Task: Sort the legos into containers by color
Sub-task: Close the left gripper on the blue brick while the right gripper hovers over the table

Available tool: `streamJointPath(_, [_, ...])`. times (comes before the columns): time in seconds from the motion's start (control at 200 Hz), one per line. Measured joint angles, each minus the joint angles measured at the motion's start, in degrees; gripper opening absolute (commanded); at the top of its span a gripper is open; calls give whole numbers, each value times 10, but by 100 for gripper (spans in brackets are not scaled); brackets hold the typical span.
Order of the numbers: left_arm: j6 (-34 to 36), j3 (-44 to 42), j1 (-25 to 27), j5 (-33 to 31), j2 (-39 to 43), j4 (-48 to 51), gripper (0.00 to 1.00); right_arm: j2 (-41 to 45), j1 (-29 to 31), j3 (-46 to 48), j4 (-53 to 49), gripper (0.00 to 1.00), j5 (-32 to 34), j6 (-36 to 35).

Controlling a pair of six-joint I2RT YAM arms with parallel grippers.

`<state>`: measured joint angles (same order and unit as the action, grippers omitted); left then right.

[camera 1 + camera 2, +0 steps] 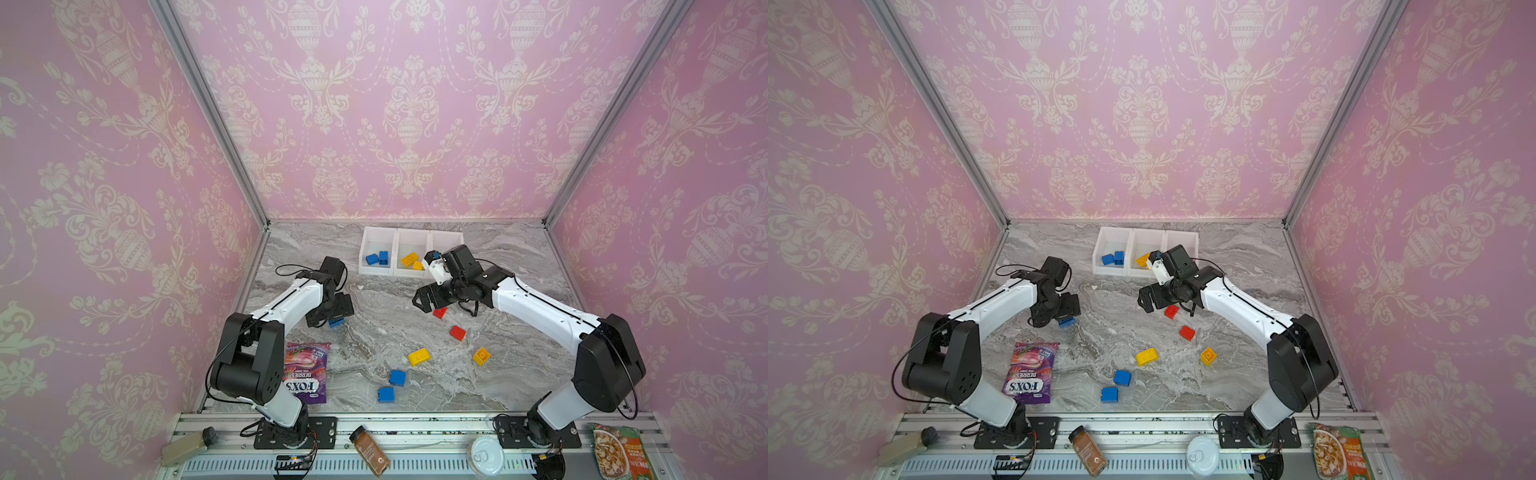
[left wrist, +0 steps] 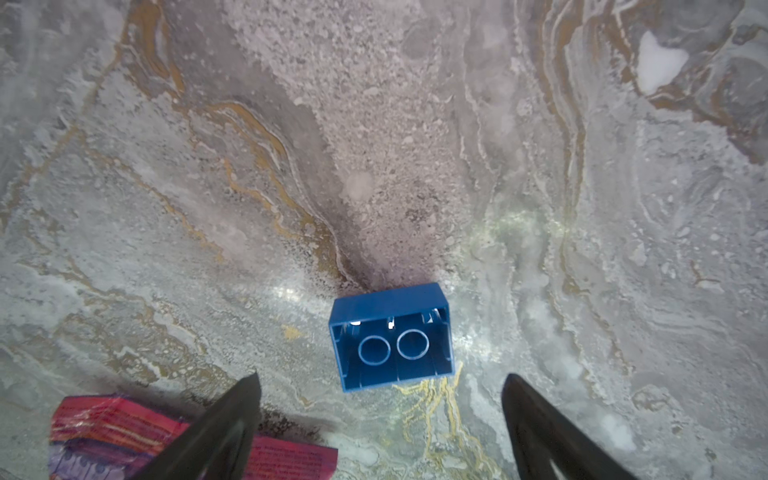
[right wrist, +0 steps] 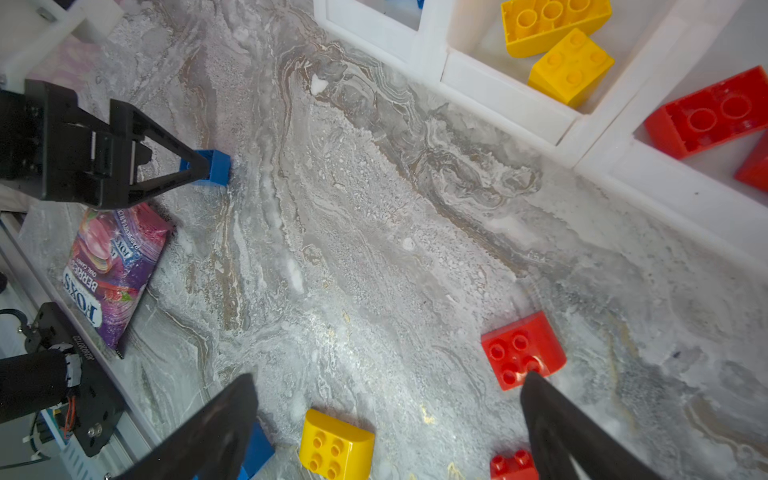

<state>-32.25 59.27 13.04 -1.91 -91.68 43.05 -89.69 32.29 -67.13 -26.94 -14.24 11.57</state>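
Note:
My left gripper (image 2: 381, 379) is open and low over a blue lego (image 2: 390, 336) that lies upside down, hollow face to the camera, with gaps to both fingers; both top views show this lego (image 1: 335, 322) (image 1: 1066, 321). My right gripper (image 3: 388, 377) is open above the table, one fingertip beside a red lego (image 3: 521, 351) (image 1: 439, 312). Loose legos lie nearby: red (image 1: 457, 333), yellow (image 1: 419, 357) (image 1: 481, 356), blue (image 1: 397, 377) (image 1: 386, 394). The containers (image 1: 375, 270) (image 3: 507, 99) hold blue legos (image 1: 377, 257), yellow legos (image 3: 571, 66) and red legos (image 3: 706, 112), each color in its own bin.
A purple Fox's candy bag (image 1: 305, 372) lies beside the left arm. On the front rail lie a spice jar (image 1: 370, 451), a round white lidded tub (image 1: 486, 455) and a noodle packet (image 1: 619, 451). Pink walls close three sides.

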Motion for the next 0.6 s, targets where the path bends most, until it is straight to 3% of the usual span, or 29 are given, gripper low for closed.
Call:
streamJointPath(0.275, [-15, -3, 0, 0, -22, -26, 87, 31, -35, 96, 66, 100, -83, 58])
streamJointPath(0.6, [-28, -4, 0, 0, -25, -49, 84, 33, -44, 112, 100, 100, -115, 82])
